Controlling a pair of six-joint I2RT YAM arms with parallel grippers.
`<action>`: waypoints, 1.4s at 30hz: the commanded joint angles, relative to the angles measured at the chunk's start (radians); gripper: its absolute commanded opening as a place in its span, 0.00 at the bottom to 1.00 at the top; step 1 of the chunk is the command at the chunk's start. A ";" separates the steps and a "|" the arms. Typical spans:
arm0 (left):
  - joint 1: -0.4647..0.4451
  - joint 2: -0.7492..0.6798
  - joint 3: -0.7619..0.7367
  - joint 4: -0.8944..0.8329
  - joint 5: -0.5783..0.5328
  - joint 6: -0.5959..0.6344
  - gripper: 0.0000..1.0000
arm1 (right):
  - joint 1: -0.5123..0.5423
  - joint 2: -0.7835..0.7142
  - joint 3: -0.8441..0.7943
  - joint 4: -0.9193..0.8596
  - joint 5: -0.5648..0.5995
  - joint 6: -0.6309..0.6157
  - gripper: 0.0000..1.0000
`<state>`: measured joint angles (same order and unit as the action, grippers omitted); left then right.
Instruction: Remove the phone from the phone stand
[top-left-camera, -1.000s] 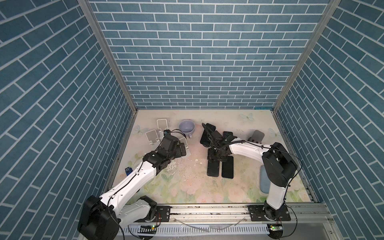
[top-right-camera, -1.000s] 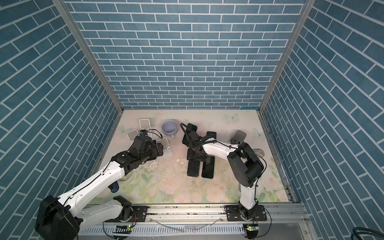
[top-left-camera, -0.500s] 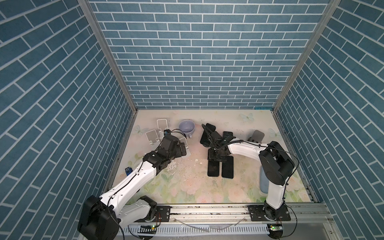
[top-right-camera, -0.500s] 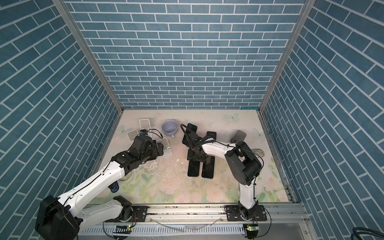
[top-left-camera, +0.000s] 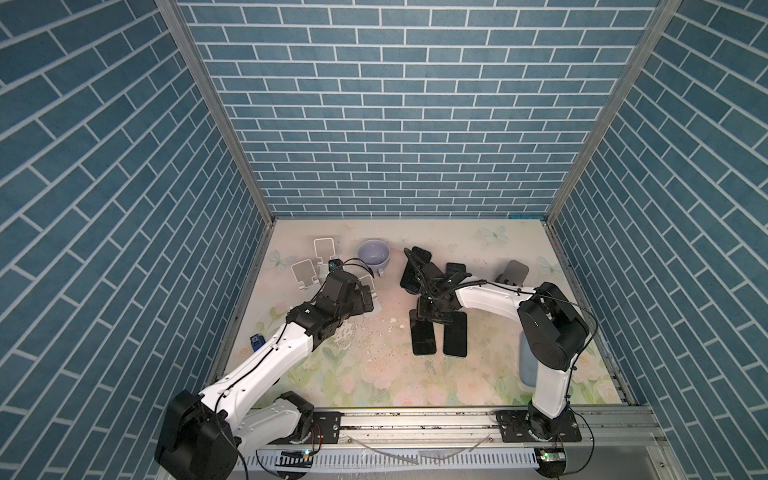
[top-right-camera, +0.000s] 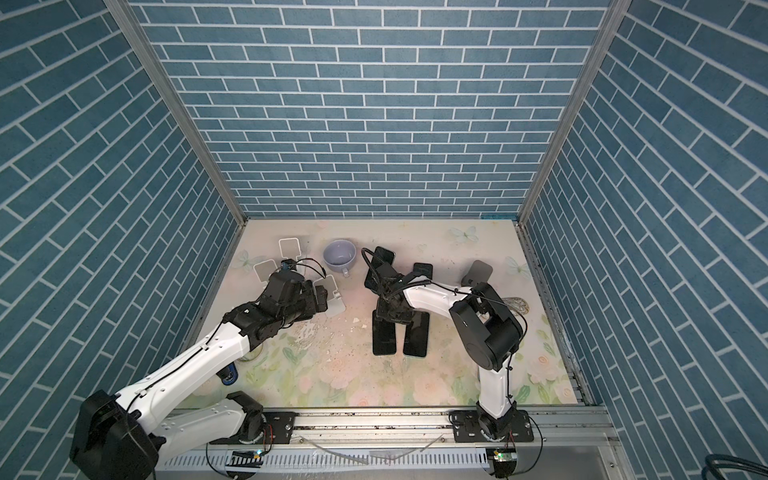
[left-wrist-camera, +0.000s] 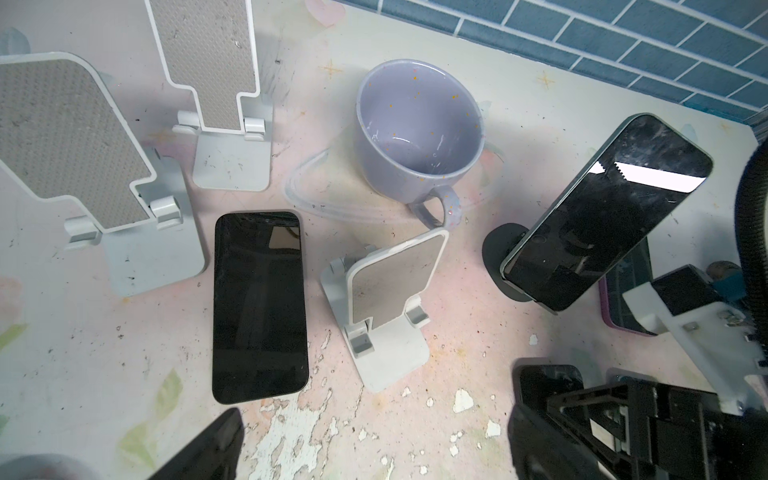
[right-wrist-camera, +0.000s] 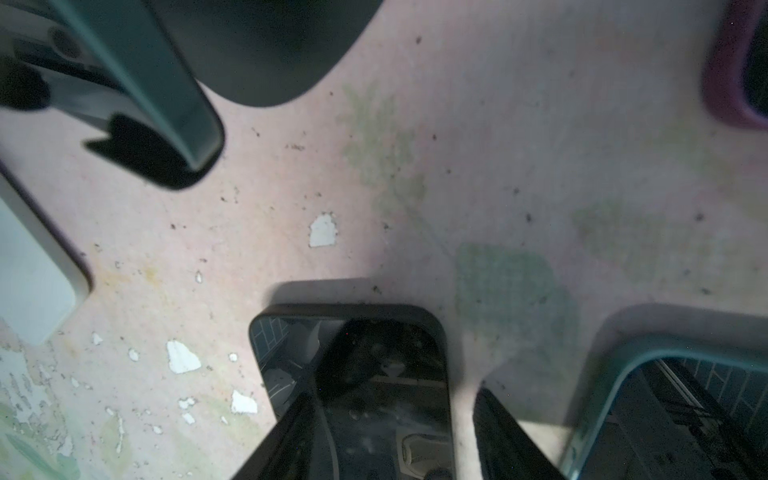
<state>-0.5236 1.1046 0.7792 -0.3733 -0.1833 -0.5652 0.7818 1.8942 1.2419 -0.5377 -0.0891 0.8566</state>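
A black phone (left-wrist-camera: 602, 208) leans on a black round-based phone stand (left-wrist-camera: 498, 249) at the middle back, also seen in a top view (top-left-camera: 417, 270). My right gripper (right-wrist-camera: 376, 405) is low over the table in front of that stand (top-left-camera: 434, 313). It is part open around the end of a second black phone (right-wrist-camera: 374, 365) that lies flat. One finger (right-wrist-camera: 266, 449) is at the phone's edge, and a thin strip of table shows beside the other. My left gripper (left-wrist-camera: 374, 444) hovers open and empty near a small white stand (left-wrist-camera: 390, 291).
A teal-cased phone (right-wrist-camera: 665, 395) lies flat beside the one between my right fingers. A purple-cased phone (left-wrist-camera: 623, 299) sits behind my right wrist. Another black phone (left-wrist-camera: 259, 307) lies flat by two empty white stands (left-wrist-camera: 83, 145) (left-wrist-camera: 216, 83). A lilac mug (top-left-camera: 374, 255) and a dark stand (top-left-camera: 515, 272) are at the back.
My right gripper has closed a little further over the flat phones. The left arm has not moved.
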 joint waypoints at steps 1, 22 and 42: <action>-0.008 0.002 -0.010 0.007 -0.009 0.010 1.00 | -0.003 0.000 -0.034 -0.037 0.026 0.024 0.63; -0.040 0.053 0.051 -0.012 -0.016 0.016 1.00 | 0.031 -0.029 0.114 -0.131 0.183 -0.139 0.77; -0.156 0.259 0.261 0.034 0.021 0.160 1.00 | -0.058 -0.238 0.089 -0.208 0.370 -0.277 0.76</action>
<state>-0.6701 1.3365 0.9962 -0.3603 -0.1738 -0.4442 0.7403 1.6920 1.3193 -0.7006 0.2405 0.6182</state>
